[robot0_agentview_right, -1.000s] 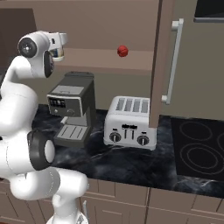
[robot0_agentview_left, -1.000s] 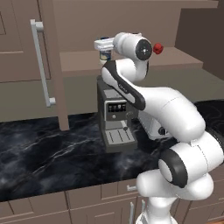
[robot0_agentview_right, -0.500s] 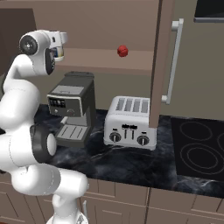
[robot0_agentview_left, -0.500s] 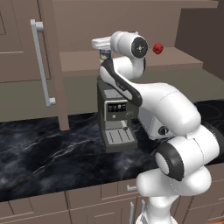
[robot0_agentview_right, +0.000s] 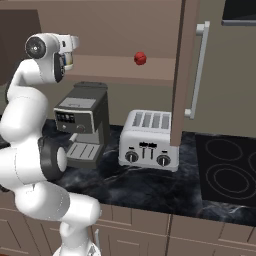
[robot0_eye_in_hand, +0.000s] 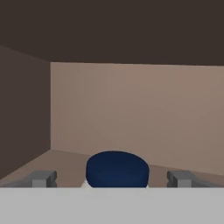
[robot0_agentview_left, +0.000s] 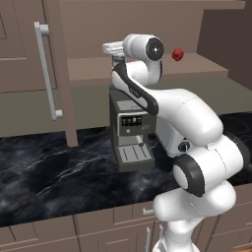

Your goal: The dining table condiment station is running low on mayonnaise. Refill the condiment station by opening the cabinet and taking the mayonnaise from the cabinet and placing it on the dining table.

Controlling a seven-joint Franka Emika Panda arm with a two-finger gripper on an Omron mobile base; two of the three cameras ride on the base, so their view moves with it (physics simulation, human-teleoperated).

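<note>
The gripper [robot0_eye_in_hand: 112, 179] is spread wide inside the open cabinet [robot0_agentview_left: 147, 29], holding nothing. The left fingertip [robot0_eye_in_hand: 43, 178] stands clear of the mayonnaise [robot0_eye_in_hand: 117, 169], whose dark blue lid sits midway between the fingers, and the right fingertip [robot0_eye_in_hand: 181, 178] is equally clear. A small red object [robot0_agentview_right: 140, 58] lies on the shelf, well to the right of the fingers.

Matt taupe-brown on the cabinet [robot0_agentview_left: 59, 74] doors and shelf, smooth and painted-looking, with a satin silver metal bar handle [robot0_agentview_left: 45, 69]. Glossy black marble veined with white on the counter [robot0_agentview_left: 59, 172]. Brushed metal on the toaster [robot0_agentview_right: 149, 141], dark plastic and steel-grey panels on the coffee machine [robot0_agentview_left: 129, 129]. Matt dark blue plastic on the mayonnaise [robot0_eye_in_hand: 117, 169] lid. Smooth red sheen on the small red object [robot0_agentview_right: 140, 58].
</note>
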